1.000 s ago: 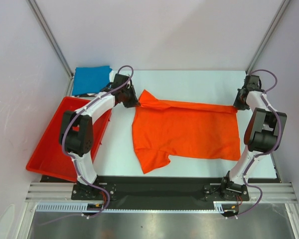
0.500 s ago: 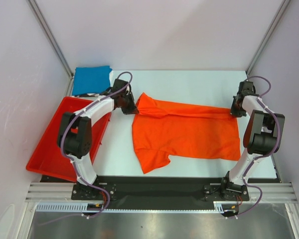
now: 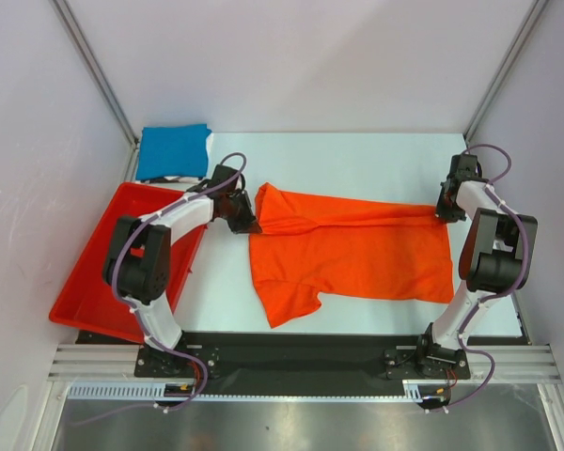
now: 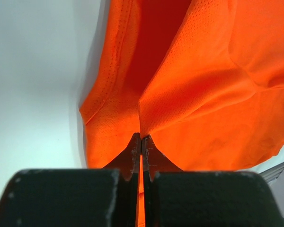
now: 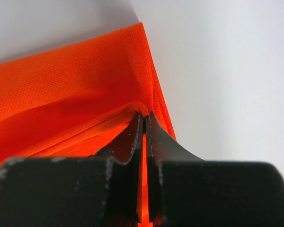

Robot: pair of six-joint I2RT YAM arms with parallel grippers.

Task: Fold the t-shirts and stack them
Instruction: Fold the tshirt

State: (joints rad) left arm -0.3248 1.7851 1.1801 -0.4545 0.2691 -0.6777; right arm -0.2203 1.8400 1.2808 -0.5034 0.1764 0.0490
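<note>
Fingers pressed together on both sides: left fingers [image 4: 132, 152] pinching a bunched ridge of the orange mesh-knit t-shirt [image 3: 357, 256] at its far left corner, right fingers [image 5: 157, 138] pinching the hemmed far right corner, thin fabric sandwiched between the tips with no gap showing. Shirt otherwise flat on the pale white tabletop [image 3: 357, 155], centred between the two arms, one short sleeve poking toward the near edge on the left side. Far edge seemingly lifted a little and strung between the two pinch points, a narrow band along it already doubled over the body. Likely reason for the two-corner hold: keeps that edge straight and lightly taut, for a fold line parallel to the hem rather than skewed. Left corner looser, deep creases fanning from the pinch; right corner cleaner, layers stacked neatly under the tips. Judged step: lengthwise fold under way, far edge to be carried toward the near edge; stacking not yet begun for this garment. Risks: uneven travel between the arms, or slip of the slick mesh from the bunched left pinch. Blue folded cloth [image 3: 174, 150] at the far left corner, just beyond the red plastic bin [image 3: 85, 282] standing left of the shirt; probably the stack site.
</note>
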